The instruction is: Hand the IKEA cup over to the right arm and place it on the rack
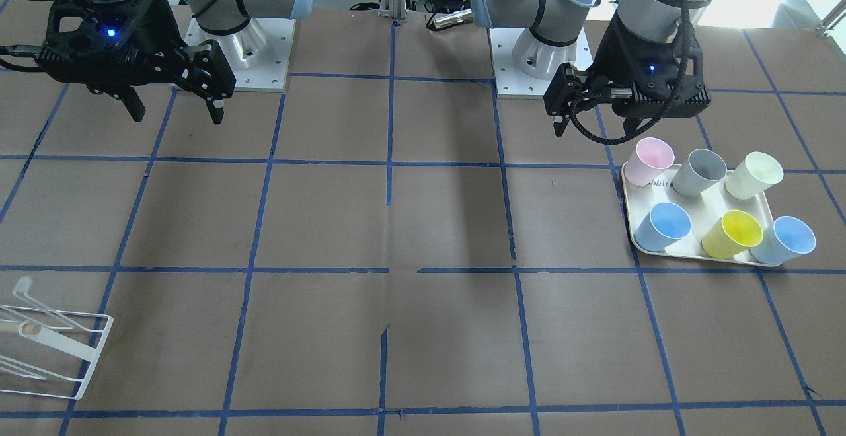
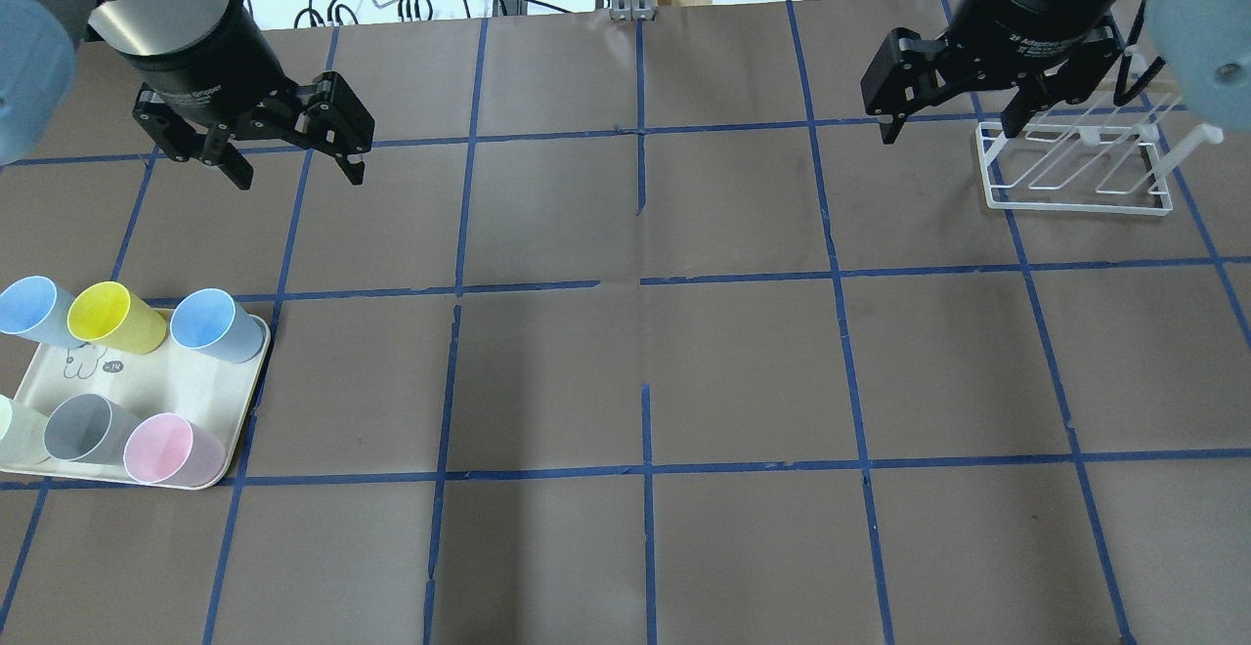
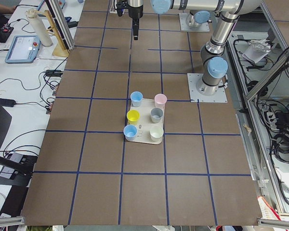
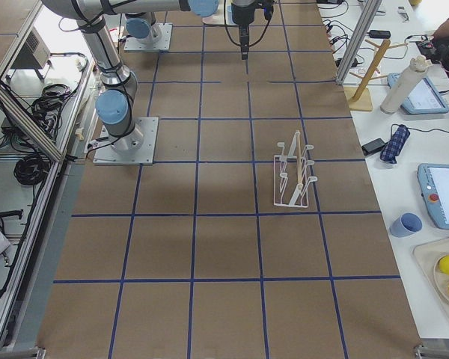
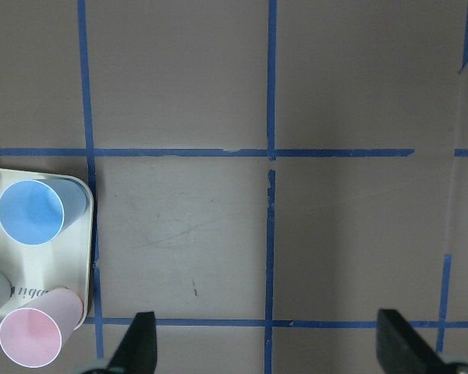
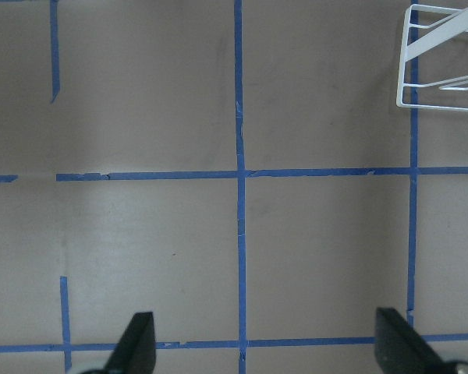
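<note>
Two alike pale blue IKEA cups stand on a white tray (image 2: pixel 147 376) at the table's left: one at the tray's far right corner (image 2: pixel 210 322), one at its far left (image 2: pixel 29 308). The first also shows in the left wrist view (image 5: pixel 35 212). My left gripper (image 2: pixel 298 176) hangs open and empty above the table, beyond the tray. My right gripper (image 2: pixel 948 132) is open and empty, just left of the white wire rack (image 2: pixel 1075 166). The rack holds nothing and also shows in the right wrist view (image 6: pixel 444 54).
On the tray also stand a yellow cup (image 2: pixel 112 318), a grey cup (image 2: pixel 88 427), a pink cup (image 2: pixel 166 448) and a cream cup (image 2: pixel 10 430). The brown table bears a grid of blue tape lines. Both arm bases stand at the robot's side of the table.
</note>
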Action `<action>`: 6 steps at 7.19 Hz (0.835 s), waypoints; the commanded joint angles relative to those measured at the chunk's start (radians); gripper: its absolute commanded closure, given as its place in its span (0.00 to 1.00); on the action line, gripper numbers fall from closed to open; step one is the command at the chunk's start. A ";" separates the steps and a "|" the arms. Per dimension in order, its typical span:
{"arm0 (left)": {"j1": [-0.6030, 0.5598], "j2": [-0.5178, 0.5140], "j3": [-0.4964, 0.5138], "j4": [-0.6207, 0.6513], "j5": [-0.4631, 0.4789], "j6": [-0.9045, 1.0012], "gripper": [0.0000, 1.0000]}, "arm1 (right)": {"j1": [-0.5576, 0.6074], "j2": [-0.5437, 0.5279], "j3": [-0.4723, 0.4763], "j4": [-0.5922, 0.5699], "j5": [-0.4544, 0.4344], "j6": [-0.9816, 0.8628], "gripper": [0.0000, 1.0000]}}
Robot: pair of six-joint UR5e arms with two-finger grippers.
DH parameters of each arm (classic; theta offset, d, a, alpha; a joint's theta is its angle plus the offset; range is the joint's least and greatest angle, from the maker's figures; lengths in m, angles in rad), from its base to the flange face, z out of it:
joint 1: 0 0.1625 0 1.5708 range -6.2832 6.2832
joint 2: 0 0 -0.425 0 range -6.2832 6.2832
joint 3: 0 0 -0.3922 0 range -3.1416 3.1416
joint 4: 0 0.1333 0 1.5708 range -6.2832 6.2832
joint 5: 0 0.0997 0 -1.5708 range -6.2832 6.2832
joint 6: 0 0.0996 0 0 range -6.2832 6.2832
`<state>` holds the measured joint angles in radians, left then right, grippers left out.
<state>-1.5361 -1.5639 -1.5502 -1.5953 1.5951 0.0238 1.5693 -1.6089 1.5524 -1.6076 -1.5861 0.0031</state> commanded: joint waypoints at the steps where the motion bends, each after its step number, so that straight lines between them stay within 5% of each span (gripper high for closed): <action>1: 0.002 0.004 -0.005 -0.002 0.000 0.007 0.00 | 0.000 0.000 0.000 0.001 0.000 0.000 0.00; 4: 0.063 0.016 -0.025 -0.014 0.019 0.225 0.00 | 0.000 0.000 0.000 0.000 0.002 0.000 0.00; 6: 0.250 -0.001 -0.034 -0.020 0.008 0.487 0.00 | 0.000 0.000 0.000 0.001 0.002 0.000 0.00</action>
<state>-1.3961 -1.5553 -1.5768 -1.6129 1.6103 0.3372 1.5692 -1.6091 1.5524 -1.6066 -1.5848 0.0031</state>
